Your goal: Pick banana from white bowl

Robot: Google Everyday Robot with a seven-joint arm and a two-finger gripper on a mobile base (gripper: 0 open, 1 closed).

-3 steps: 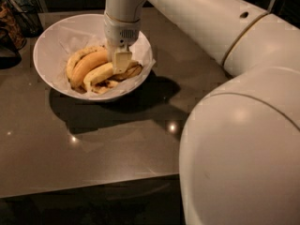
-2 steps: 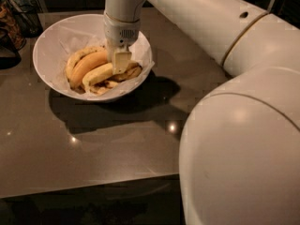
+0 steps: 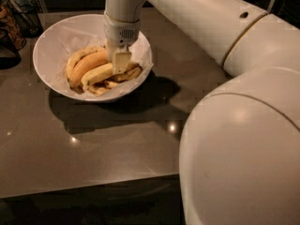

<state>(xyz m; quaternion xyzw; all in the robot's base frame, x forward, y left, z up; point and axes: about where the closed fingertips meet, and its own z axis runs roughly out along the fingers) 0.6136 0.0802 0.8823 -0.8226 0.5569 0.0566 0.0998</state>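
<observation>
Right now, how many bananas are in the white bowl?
4 seen, all in the white bowl: spotted yellow banana far left, orange-tan banana beside it, pale-yellow banana under the gripper, brown-spotted banana right of it. More may be hidden underneath.

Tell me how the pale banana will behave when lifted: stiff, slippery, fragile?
With the pincer down at it in the white bowl, the banana looks smooth and curved: probably stiff, but may pivot. Other bananas touch it and could shift.
</observation>
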